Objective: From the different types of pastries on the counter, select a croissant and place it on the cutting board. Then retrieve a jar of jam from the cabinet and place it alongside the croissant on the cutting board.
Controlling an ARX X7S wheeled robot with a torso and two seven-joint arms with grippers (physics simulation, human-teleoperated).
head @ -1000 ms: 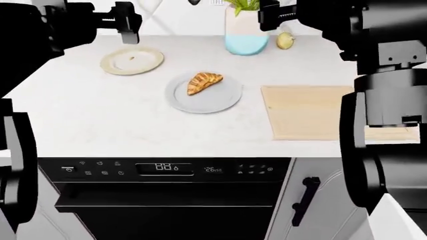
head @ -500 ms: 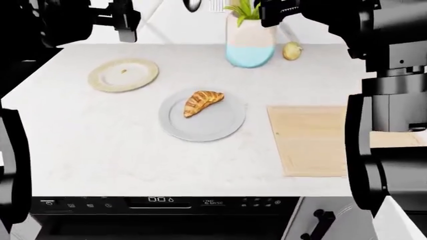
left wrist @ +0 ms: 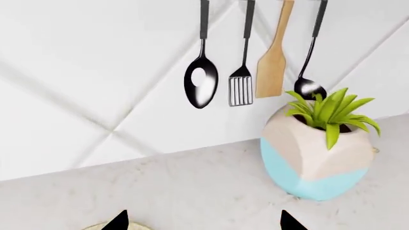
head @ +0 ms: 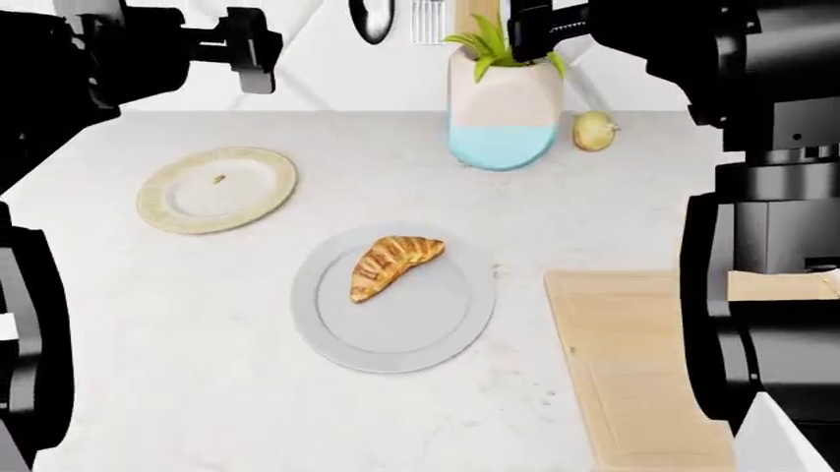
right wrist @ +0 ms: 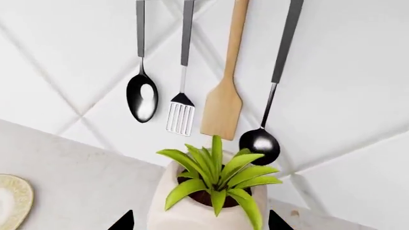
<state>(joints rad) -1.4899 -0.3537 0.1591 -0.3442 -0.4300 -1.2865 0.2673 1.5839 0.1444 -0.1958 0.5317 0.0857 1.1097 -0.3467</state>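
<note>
Closer now, your view drops the oven; the croissant [head: 391,264] sits on its grey plate [head: 434,329]. Both grippers hover high at the wall, and their jaws look open

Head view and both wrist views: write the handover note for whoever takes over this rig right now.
Left gripper: raised over the counter's far left, holding nothing; fingertip spread suggests open.
Right gripper: up by the plant vase, holding nothing; also looks open.
Croissant: lying on the round grey plate, untouched.
Cutting board: bare, right of that plate, partly hidden by the right arm.
Jar of jam: not in view.
Also there: a cream plate and a small yellowish fruit.
Done: nothing.
Left: croissant to the board, then the jam beside it.
</note>
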